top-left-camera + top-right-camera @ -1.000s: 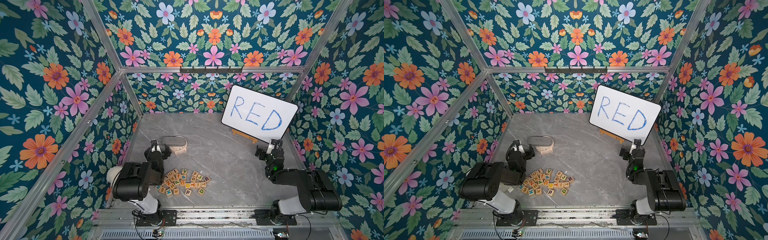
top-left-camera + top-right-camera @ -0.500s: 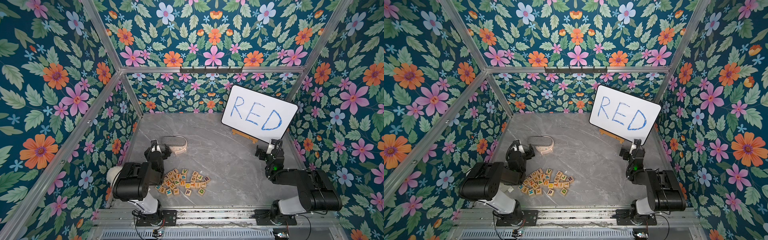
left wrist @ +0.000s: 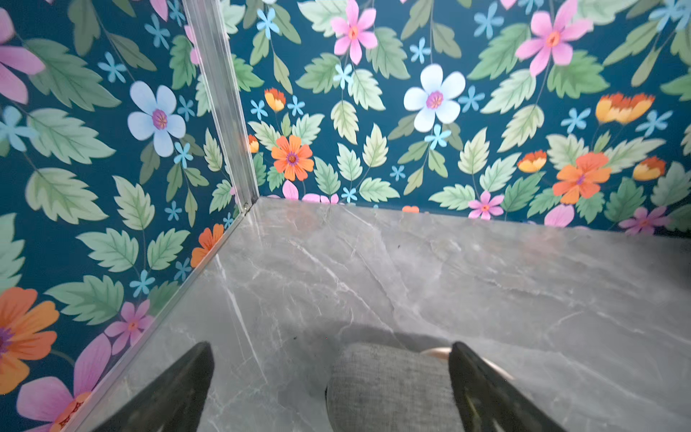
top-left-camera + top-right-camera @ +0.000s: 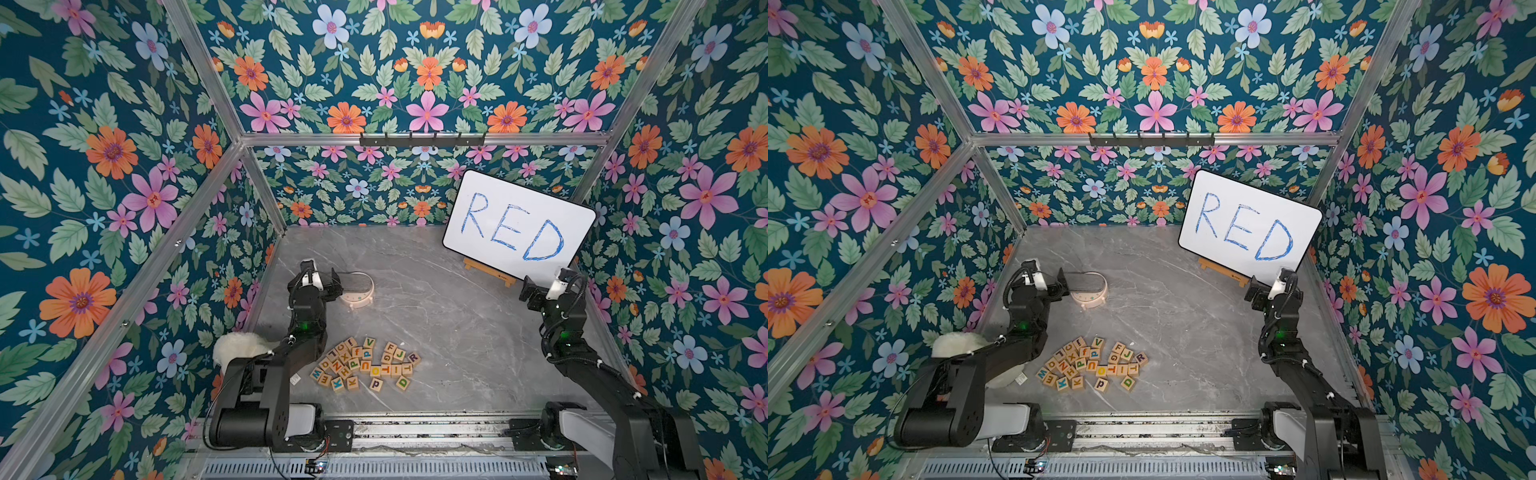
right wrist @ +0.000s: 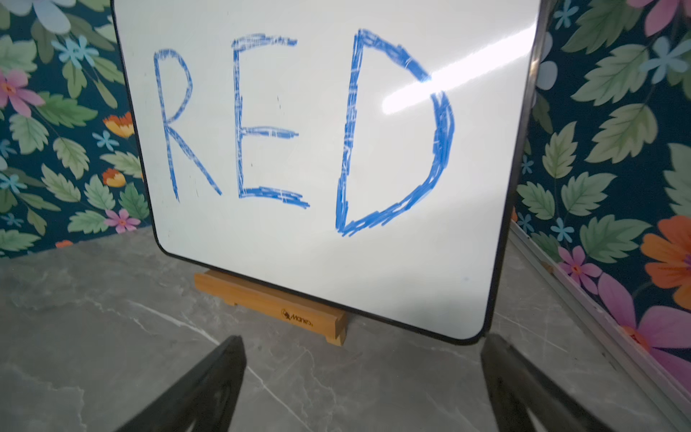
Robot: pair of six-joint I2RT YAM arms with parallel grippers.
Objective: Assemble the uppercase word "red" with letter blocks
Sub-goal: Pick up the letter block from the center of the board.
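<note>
grey marble tabletop [image 4: 449, 324] walled in floral paper. nearest, toward the left arm, the letter blocks [image 4: 365, 365] lie in a loose heap, with the r block [image 4: 413, 357] and d block [image 4: 402, 382] on its right edge, not yet lined up. farther back, the left gripper [image 3: 331, 348] stands spread wide near a round grey-topped dish [image 4: 359, 291]. the right gripper [image 5: 364, 338], also spread and empty, faces a whiteboard [image 4: 519, 226] reading red at the rear.
</note>
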